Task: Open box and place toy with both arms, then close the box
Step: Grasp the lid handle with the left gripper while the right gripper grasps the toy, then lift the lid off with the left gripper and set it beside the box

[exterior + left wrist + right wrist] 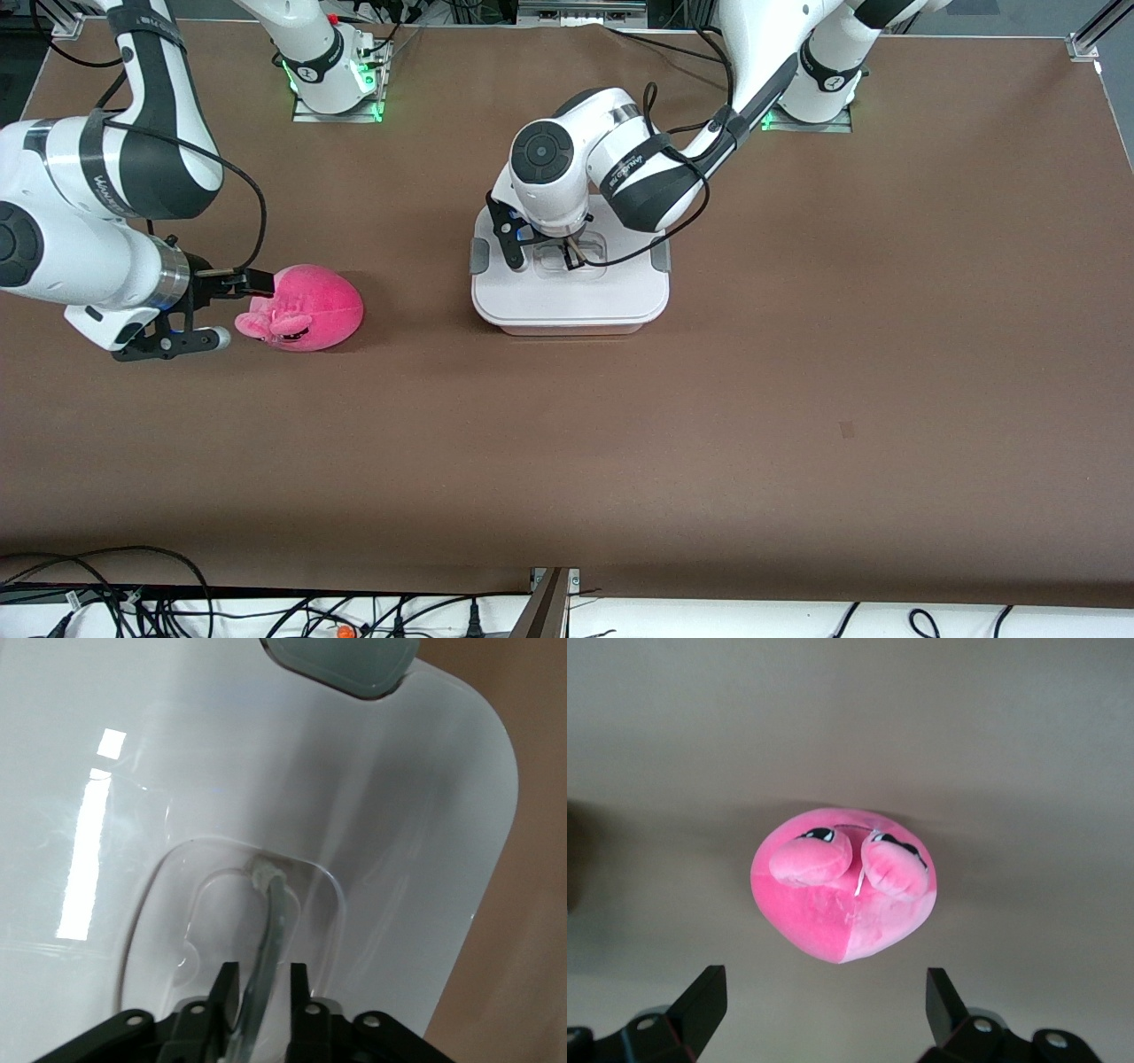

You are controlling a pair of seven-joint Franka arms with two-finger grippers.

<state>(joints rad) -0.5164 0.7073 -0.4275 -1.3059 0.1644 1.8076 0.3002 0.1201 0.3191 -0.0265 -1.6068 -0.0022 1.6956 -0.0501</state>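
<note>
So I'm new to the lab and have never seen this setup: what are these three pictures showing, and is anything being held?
Two white robot arms work at a brown table. The large picture looks down from a camera facing them; the other two come from cameras on each arm's wrist.

The left gripper is down on the white lid of the box, in the middle of the table. Its wrist view shows its jaws closing on the thin handle in the lid's recess. The lid is still on.

The right gripper is beside the pink toy, which lies on the table toward the right arm's end. Its jaws are open with the toy ahead of them, not yet held.
</note>
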